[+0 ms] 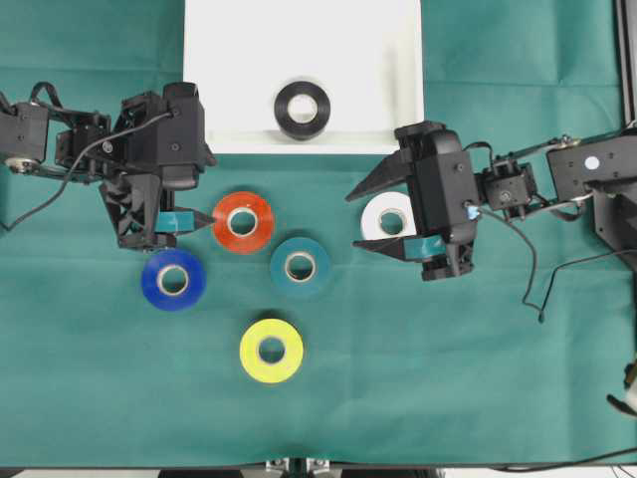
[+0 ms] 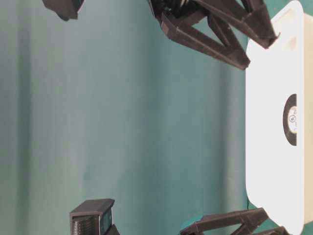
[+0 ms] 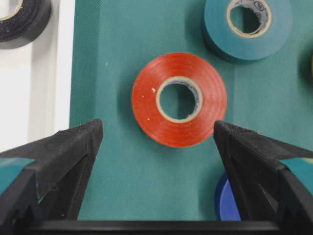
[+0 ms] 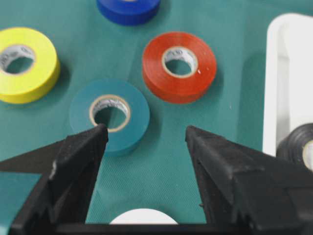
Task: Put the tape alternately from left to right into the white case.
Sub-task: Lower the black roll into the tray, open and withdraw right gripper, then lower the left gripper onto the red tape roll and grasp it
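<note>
The right gripper, fingers spread and empty, hangs over the white roll, while the left gripper, likewise spread, waits beside the red-orange roll

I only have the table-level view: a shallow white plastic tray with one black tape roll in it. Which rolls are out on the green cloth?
Observer: Five ring-shaped tape rolls lie there: the red-orange roll, blue roll, teal roll, yellow roll and white roll.
Operator: Is the left gripper holding one?
Observer: No. The left gripper is open and empty; the red-orange roll lies just ahead of its jaws.
Operator: And the right one?
Observer: The right gripper is open and empty too, partly over the white roll in the overhead view.
</note>
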### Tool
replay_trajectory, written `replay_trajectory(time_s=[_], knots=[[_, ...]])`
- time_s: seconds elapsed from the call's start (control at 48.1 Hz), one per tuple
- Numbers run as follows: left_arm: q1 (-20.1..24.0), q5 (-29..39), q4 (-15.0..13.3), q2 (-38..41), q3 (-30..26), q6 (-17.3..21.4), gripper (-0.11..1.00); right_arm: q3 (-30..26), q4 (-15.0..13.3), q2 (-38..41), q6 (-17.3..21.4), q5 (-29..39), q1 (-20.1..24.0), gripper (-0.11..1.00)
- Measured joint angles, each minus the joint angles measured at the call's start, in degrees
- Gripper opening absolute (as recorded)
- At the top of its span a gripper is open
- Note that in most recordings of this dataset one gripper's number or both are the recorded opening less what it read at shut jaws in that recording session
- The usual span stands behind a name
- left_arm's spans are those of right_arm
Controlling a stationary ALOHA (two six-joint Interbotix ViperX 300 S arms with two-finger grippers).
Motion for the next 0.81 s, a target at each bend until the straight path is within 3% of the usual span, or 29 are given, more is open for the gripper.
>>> replay_trajectory(time_s=[0.249,0.582,0.81], knots=[[-0.2,-0.1,0.1,0.2,-0.1,-2.4,0.55,0.0,0.0,0.1,0.0,-0.3,-0.1,0.72],[-0.4,1.7,0.0,5.9,-1.1,-17.1,0.54,0.4,0.0,0.1,0.0,-0.4,0.0,0.72],[-0.4,7.1,0.0,8.1,-4.5,-23.7,0.54,0.4,0.0,0.1,0.0,-0.4,0.0,0.72]])
